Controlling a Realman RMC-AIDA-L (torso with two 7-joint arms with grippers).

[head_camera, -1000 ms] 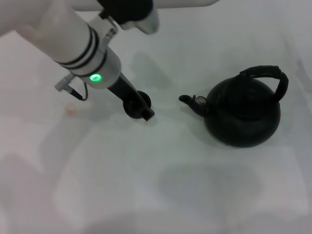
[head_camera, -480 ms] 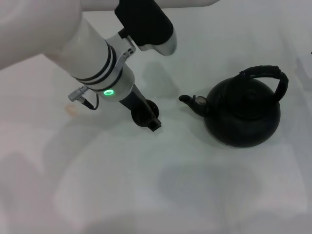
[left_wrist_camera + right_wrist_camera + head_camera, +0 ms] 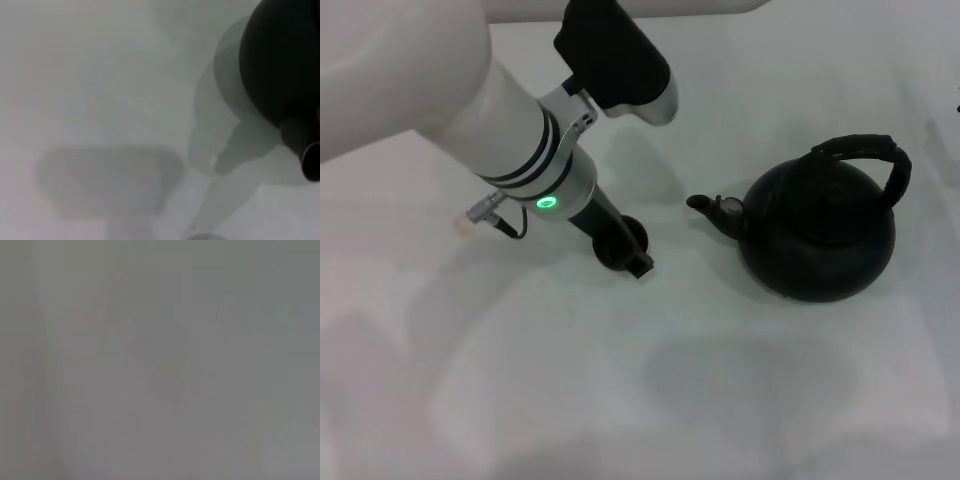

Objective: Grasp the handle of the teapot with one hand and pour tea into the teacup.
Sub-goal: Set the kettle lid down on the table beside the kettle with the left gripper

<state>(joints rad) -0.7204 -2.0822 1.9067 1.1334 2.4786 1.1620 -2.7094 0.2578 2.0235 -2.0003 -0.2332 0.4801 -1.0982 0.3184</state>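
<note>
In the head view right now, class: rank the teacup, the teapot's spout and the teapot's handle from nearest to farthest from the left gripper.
1. The teacup: right at the left gripper, partly hidden under it.
2. The spout: to the gripper's right, on the teapot's near side.
3. The handle: farthest, arching over the teapot's top on its far right.

Matte black teapot, white table
</note>
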